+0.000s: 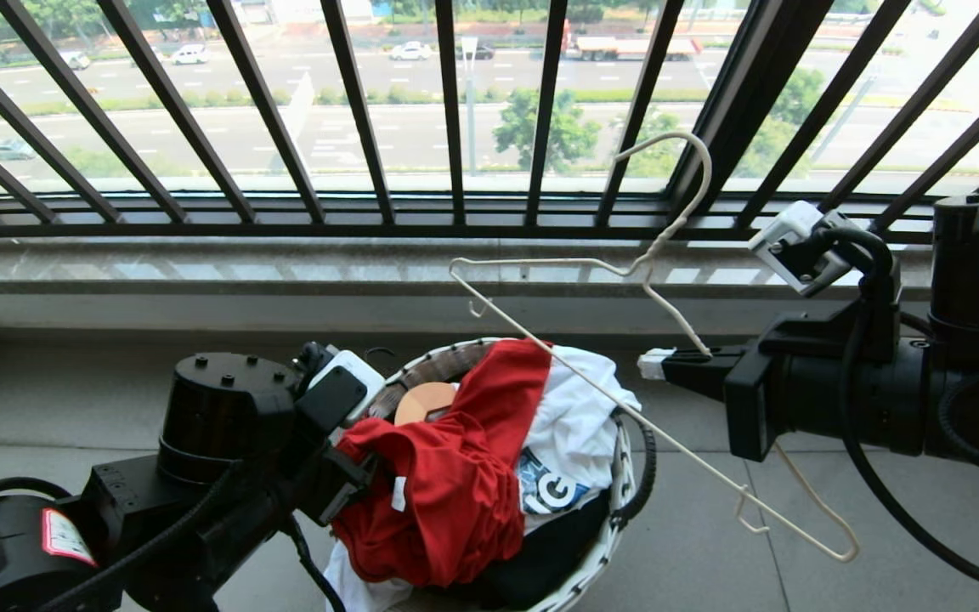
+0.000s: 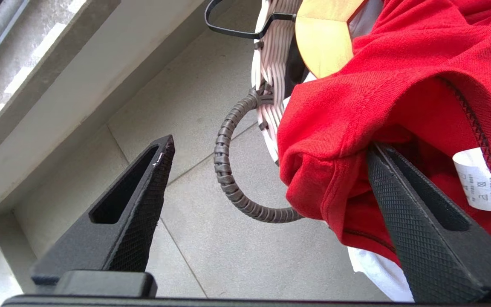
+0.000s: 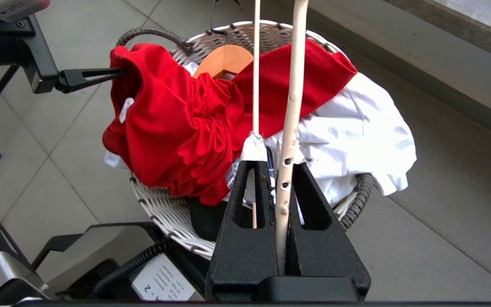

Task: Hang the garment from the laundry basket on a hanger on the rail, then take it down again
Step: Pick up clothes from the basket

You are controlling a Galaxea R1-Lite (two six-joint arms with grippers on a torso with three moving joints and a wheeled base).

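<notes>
While the right claw [image 3: 273,170] stays out of it, clamped on the hanger [image 1: 625,374] above the basket [image 1: 621,476], the left claw [image 2: 267,183] stands wide apart at the basket's left edge, 1 finger [image 2: 416,221] pressed into the shirt [image 1: 455,459]. That red shirt lies heaped in the basket, draped over the rim, nearest the left arm

One basket [image 1: 625,476] sits just beside the left claw [image 2: 267,183], heaped with three garments: one red shirt [image 1: 455,476] against that claw's finger, one white printed shirt [image 1: 574,425] farther off, one black piece [image 1: 540,561] underneath. Two hangers: one wire hanger [image 1: 625,399] in the right claw [image 3: 277,160], one wooden hanger [image 1: 426,401] in the basket. Two claws.
</notes>
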